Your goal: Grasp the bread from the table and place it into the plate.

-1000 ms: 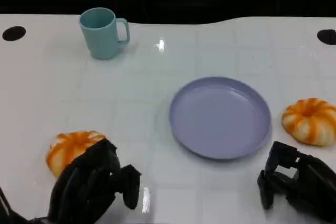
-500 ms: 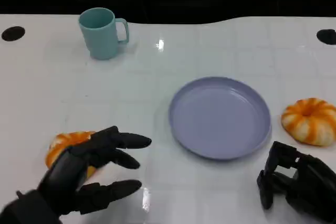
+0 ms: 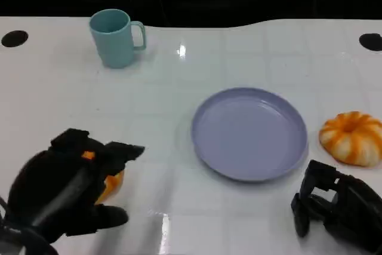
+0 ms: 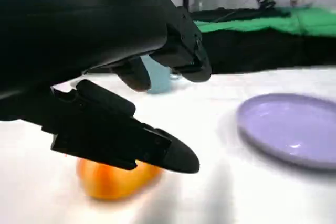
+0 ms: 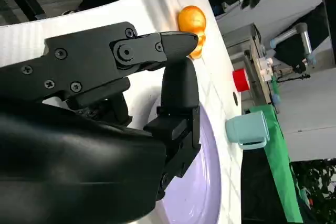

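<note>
Bread (image 3: 110, 182): on the table (image 3: 250, 46) at near left, mostly covered by the left hand.
Second bread (image 3: 352, 137): right of the plate, apart from it.
Plate (image 3: 249, 134): holds nothing.
Mug (image 3: 114, 37): upright, far left; contents cannot be told.
Left hand (image 3: 65, 186): hovering over the bread, fingers spread; not gripping it.
Right hand (image 3: 334, 207): low at near right, fingers curled in, holding nothing.

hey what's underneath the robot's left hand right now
An orange bread lies on the white table under the left hand. The hand covers most of it in the head view, but the fingers are above it, not touching it.
</note>
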